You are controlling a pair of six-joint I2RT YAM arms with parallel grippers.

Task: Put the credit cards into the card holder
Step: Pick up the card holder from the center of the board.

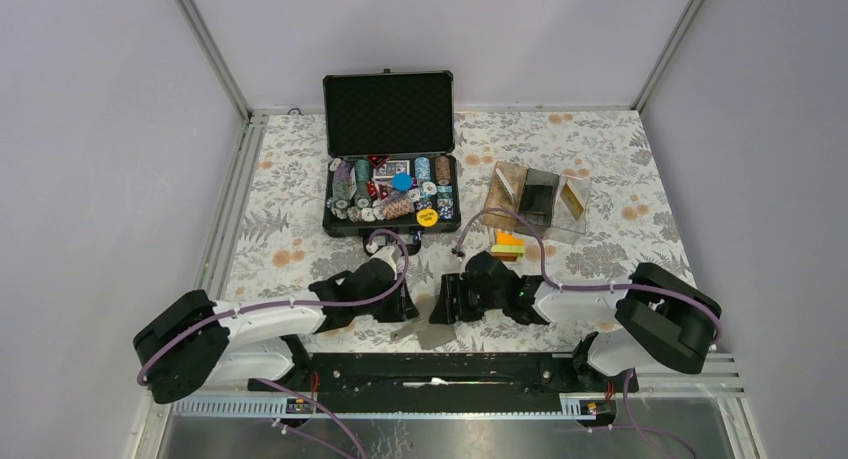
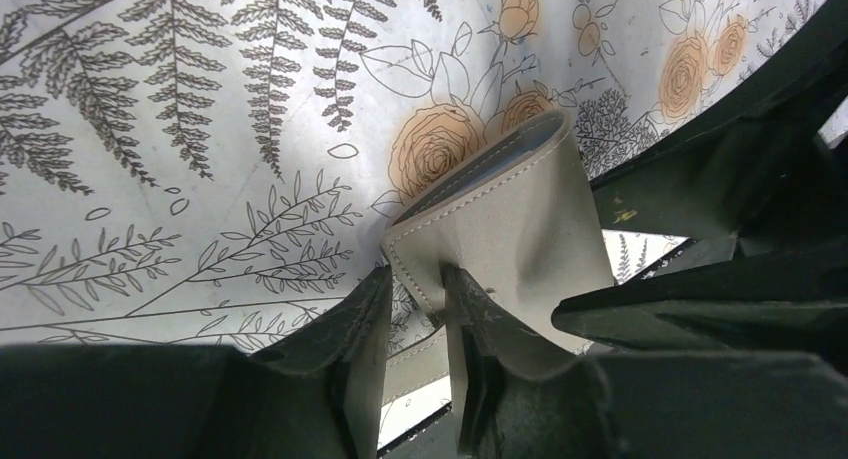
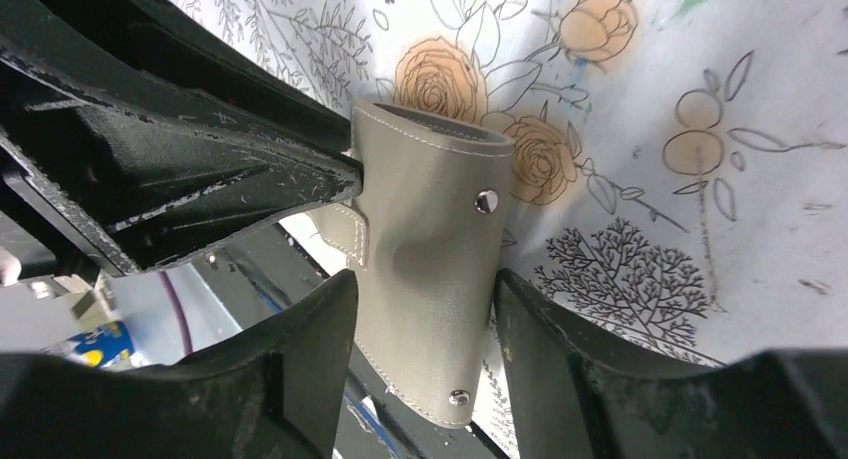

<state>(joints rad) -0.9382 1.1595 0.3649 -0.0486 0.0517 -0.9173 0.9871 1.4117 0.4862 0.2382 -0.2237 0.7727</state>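
The card holder [image 3: 430,279] is shut and lifted just off the tabletop [image 1: 290,239] near the middle of its near edge, held by the right arm. The right fingers [image 3: 300,359] clamp it across its width, one pad on each long side, and the grey cover dents slightly between them. The left fingers [image 2: 340,359] are still part open at the stitched edge of one cover, pinching nothing yet. The credit cards [image 1: 508,245] lie in a small orange, yellow and green stack further back and to the right, well apart from the holder, near the clear box [image 1: 540,201] and to the right of the open chip case [image 1: 390,194].

The step in hand looks like opening the holder. To do it well, the right fingers should act only as an anchor, firm enough that the body does not twist. The left fingers should hold one cover alone, not both layers, and peel it away from the snap [image 3: 486,200] in a slow arc. A quick pull risks dragging the whole holder free. Once it is open, it should be laid flat with its pockets facing up.
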